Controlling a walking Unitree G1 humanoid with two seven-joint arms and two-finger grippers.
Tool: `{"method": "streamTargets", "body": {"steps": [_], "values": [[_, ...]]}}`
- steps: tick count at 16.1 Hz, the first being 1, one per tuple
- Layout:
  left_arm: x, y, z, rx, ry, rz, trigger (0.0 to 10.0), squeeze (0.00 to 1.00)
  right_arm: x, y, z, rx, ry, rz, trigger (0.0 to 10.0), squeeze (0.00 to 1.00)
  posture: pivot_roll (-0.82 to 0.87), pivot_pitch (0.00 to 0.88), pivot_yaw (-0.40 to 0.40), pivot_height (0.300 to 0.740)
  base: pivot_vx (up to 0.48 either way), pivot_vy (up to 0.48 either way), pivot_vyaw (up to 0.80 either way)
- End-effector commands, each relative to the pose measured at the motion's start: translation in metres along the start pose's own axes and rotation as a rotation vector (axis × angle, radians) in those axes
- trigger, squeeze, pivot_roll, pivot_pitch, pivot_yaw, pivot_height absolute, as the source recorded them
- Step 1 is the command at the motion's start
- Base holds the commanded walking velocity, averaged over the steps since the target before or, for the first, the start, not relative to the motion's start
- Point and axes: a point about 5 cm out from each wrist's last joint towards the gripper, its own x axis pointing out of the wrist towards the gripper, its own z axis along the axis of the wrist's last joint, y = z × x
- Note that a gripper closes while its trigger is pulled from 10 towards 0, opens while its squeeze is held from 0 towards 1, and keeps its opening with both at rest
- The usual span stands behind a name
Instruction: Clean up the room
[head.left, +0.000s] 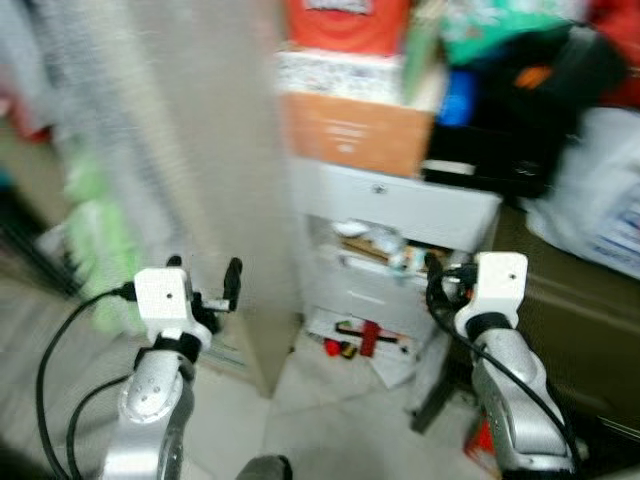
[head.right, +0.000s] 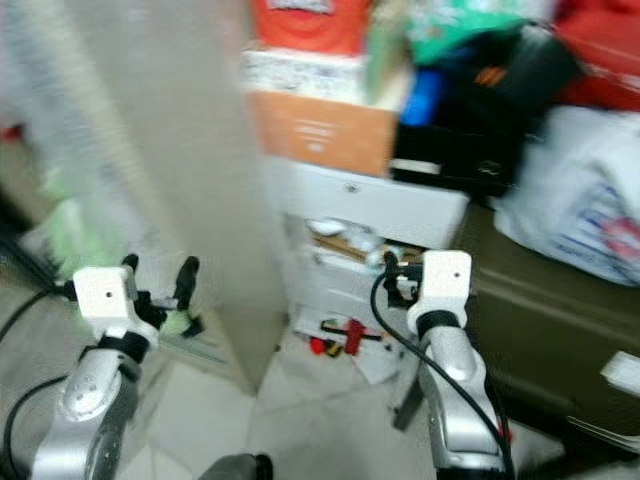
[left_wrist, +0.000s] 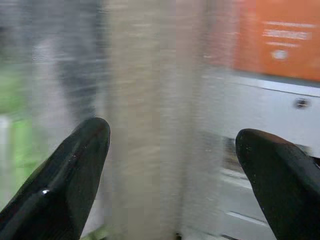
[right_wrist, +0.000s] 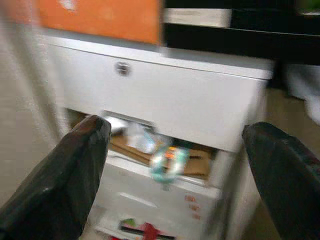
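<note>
Two silver arms rise from the lower edge of the left eye view, blurred by camera motion. The left gripper (head.left: 205, 272) hangs before a tall beige panel (head.left: 215, 150), its two black fingers parted with nothing between them. The right gripper (head.left: 440, 275) is raised in front of a white drawer unit (head.left: 400, 215), partly hidden behind its own white wrist block; here its spread is hard to judge. On the pale tiled floor (head.left: 320, 400) at the foot of the unit lies a small red tool (head.left: 365, 338) on scattered white papers, its long axis running roughly left to right. An orange box (head.left: 355, 132) sits on top of the unit, with a black bag (head.left: 520, 110) beside it and a white plastic bag (head.left: 600, 195) further right.

From the right eye the same scene repeats: the red tool (head.right: 345, 335) lies flat on the floor between the two arms, well apart from either gripper.

Along the left wrist, two glossy, rounded black fingertips (left_wrist: 65, 185) stand wide apart and empty, framing the matte beige panel (left_wrist: 145, 125) and the edge of the orange box (left_wrist: 280, 40).

Along the right wrist, the fingertips (right_wrist: 65, 180) are likewise spread wide, gripping nothing. Between them is the smooth white drawer unit (right_wrist: 165, 102), with a small round lock on its top drawer and a lower drawer pulled open showing brown cardboard and crumpled clear wrapping (right_wrist: 167, 160). A strip of red (right_wrist: 147, 231) shows at the base, too blurred to identify.
</note>
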Motion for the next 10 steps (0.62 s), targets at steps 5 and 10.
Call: {"method": "streamTargets", "body": {"steps": [5, 10], "values": [[0.0039, -0.0031, 0.0011, 0.003, 0.005, -0.021, 10.0, 0.00, 0.0022, 0.0028, 0.0000, -0.048, 0.008, 0.025, 10.0, 0.00, -0.01, 0.000, 0.028, 0.740, 0.000, 0.000, 0.48], [0.0065, -0.0037, 0.0022, 0.005, 0.001, -0.024, 10.0, 0.00, 0.0047, 0.0037, 0.0003, -0.046, 0.011, 0.032, 10.0, 0.00, -0.01, 0.000, 0.027, 0.740, 0.000, 0.000, 0.80]]}}
